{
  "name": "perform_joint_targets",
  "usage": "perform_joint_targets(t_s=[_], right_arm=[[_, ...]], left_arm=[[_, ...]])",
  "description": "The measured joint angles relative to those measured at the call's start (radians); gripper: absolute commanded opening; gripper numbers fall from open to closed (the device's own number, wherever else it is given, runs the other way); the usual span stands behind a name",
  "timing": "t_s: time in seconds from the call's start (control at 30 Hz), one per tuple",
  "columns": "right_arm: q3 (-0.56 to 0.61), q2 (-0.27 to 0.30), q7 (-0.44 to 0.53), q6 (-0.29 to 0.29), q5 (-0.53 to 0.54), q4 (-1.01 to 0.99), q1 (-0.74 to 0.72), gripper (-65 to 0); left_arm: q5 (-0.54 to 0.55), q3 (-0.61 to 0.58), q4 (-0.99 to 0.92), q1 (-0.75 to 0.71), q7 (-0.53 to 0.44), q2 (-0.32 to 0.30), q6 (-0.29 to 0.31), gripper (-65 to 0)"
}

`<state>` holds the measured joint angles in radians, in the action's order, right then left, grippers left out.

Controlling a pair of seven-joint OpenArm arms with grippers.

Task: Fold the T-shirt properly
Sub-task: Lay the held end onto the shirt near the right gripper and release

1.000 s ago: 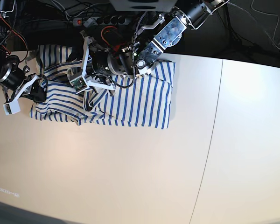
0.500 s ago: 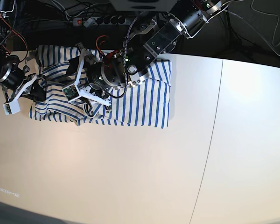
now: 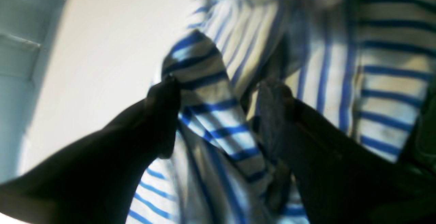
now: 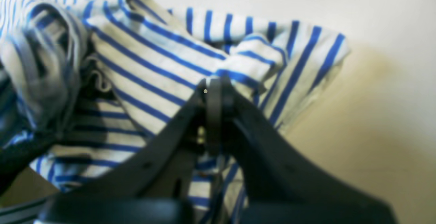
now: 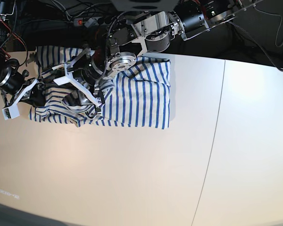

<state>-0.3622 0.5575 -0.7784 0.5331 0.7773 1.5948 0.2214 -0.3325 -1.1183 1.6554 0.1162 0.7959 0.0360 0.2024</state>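
While the T-shirt lies bunched at the far left part of the white table, both arms are down over its crumpled end. Its smoother half, nearest the table's seam, is spread fairly flat with stripes running toward the near edge; the half farther from that seam is heaped in rumpled folds.

Over the middle of the shirt, the left gripper has its jaws partly open, with a raised ridge of striped cloth standing between the two dark fingers; one finger touches the ridge, the other sits just beside it, so the cloth is straddled, not pinched. In the base view this gripper sits among the folds.

At the shirt's end farthest from the seam, the right gripper has its jaws pressed together. A small fold of striped fabric sits right at the tips, but I cannot tell whether it is actually caught between them. In the base view it rests on the shirt's outer edge.

Dark cables lie beyond the table's far edge, behind the shirt.
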Motion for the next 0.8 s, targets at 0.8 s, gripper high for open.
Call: perform_joint_targets(t_s=[0.8], right_arm=[[0.0, 0.0, 0.0, 0.0, 0.0, 0.0, -0.003, -65.0]], left_arm=[[0.119, -0.021, 0.013, 0.0, 0.147, 0.005, -0.012, -45.9]])
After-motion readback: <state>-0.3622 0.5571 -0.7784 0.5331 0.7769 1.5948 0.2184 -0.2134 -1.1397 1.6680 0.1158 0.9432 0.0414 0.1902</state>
